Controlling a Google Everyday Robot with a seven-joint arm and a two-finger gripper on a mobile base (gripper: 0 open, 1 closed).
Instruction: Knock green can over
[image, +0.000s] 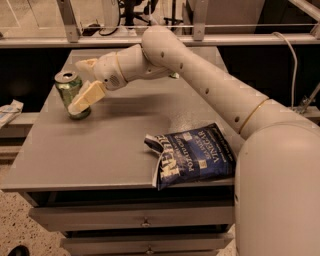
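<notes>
I'm seeing the gripper (76, 86), up against the green can (64, 94), showing matt cream plastic. The can is gleaming as smooth metal, the snack bag (195, 156) is shining glossy and crinkled, and the table (100, 147) is looking matt.

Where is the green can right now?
The green can sits at the table's left side in the camera view, the claw against its right flank, far from the blue chip bag.

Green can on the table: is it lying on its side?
No, the green can stands on its base near the left edge of the table, with the gripper right against it.
</notes>
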